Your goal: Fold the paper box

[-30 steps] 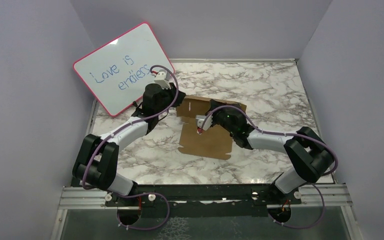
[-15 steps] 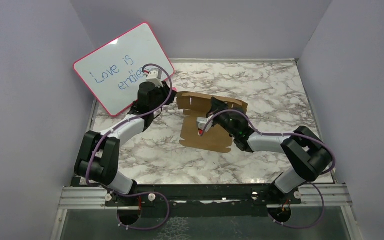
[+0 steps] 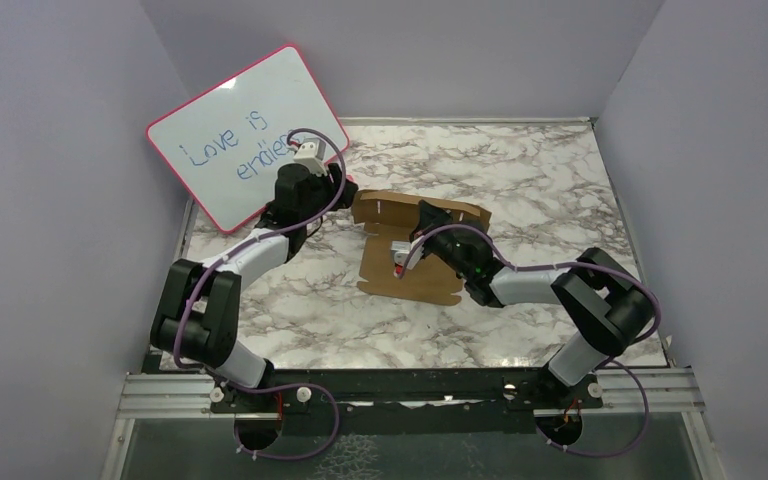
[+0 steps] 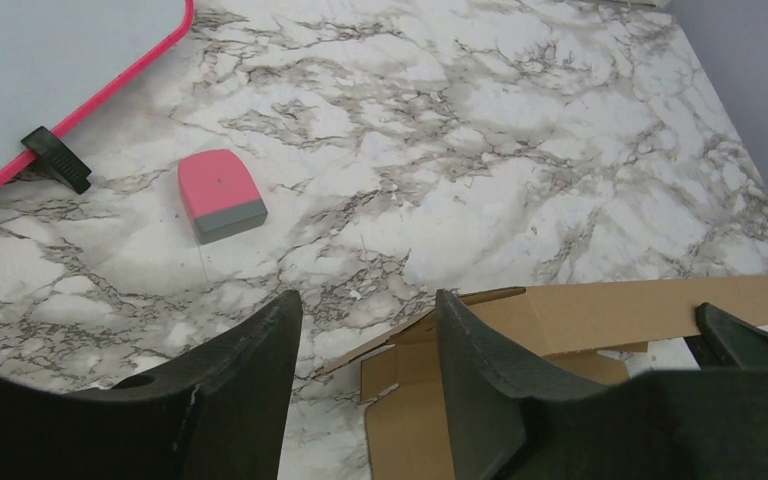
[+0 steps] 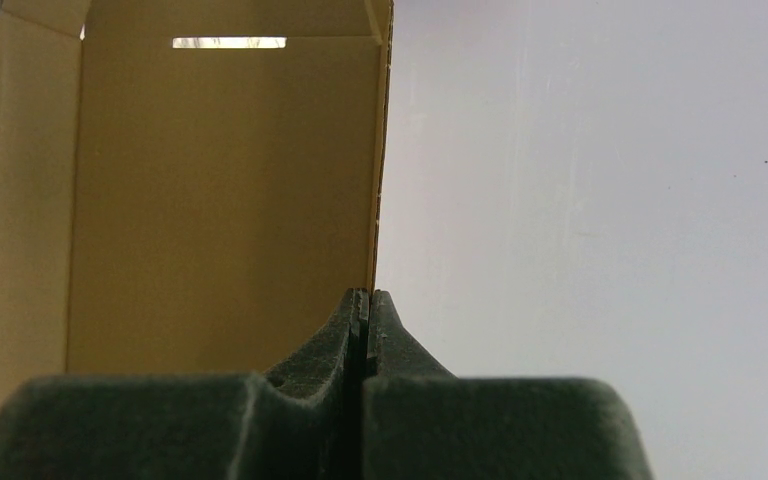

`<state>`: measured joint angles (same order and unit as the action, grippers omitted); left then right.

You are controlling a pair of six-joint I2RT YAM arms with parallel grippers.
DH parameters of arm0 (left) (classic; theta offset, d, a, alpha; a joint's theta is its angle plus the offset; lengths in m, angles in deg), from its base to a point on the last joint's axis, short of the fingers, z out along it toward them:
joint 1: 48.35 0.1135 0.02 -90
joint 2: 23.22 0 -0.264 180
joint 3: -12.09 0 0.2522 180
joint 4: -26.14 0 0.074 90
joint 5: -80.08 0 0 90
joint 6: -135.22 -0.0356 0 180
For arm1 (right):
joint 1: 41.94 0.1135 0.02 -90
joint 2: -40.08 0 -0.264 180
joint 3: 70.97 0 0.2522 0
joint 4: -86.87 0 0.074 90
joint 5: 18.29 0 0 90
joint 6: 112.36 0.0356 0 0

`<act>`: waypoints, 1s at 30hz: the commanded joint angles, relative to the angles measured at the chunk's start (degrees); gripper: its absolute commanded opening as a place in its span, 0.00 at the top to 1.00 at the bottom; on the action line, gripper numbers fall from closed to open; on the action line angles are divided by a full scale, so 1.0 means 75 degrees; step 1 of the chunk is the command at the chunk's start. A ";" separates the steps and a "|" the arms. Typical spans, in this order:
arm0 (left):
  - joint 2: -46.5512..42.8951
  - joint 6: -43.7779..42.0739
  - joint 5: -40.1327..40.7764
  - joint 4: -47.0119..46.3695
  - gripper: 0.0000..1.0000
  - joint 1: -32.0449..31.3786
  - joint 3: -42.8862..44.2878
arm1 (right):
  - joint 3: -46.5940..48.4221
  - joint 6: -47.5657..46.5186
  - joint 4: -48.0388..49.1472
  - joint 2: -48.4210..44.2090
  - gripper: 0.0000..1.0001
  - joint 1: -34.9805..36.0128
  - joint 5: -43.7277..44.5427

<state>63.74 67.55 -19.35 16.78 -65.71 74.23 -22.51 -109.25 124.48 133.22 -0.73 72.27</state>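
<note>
The paper box [image 3: 410, 262] is a brown cardboard sheet lying mid-table with its back flap [image 3: 400, 207] standing up. My left gripper [image 3: 338, 188] hovers open just left of the box's back-left corner. In the left wrist view its fingers [image 4: 260, 345] straddle bare marble and the corner flap [image 4: 430, 325], gripping nothing. My right gripper [image 3: 423, 213] reaches over the box toward the raised flap. In the right wrist view it [image 5: 368, 293] is shut, its tips meeting the edge of an upright cardboard panel [image 5: 225, 200]. I see cardboard between the pads.
A pink-rimmed whiteboard [image 3: 245, 135] with blue writing leans at the back left, close behind the left arm. A pink and grey eraser [image 4: 222, 196] lies on the marble near its foot. Purple walls close in the left, back and right sides.
My left gripper drew back left from the box's back-left corner and opened. The box slid slightly left and its back flap stands steeper. The right gripper stayed shut, following the box.
</note>
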 commanded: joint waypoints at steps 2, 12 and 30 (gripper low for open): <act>0.0241 -0.0616 -0.0591 -0.0153 0.44 0.0001 0.0241 | -0.0027 0.0066 0.0386 0.0202 0.98 0.0063 -0.0031; 0.0581 -0.1505 -0.1264 -0.0064 0.43 0.0047 0.0417 | 0.0083 0.0203 0.0069 0.0169 0.97 0.0060 -0.0332; 0.0830 -0.1119 -0.1778 0.0401 0.71 -0.0208 0.0570 | 0.0627 0.0338 -0.0225 0.0430 0.96 0.0060 -0.0172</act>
<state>70.23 58.26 -30.11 19.47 -65.84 77.97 -19.84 -107.72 123.17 134.93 -0.75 71.99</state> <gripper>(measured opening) 0.296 0.041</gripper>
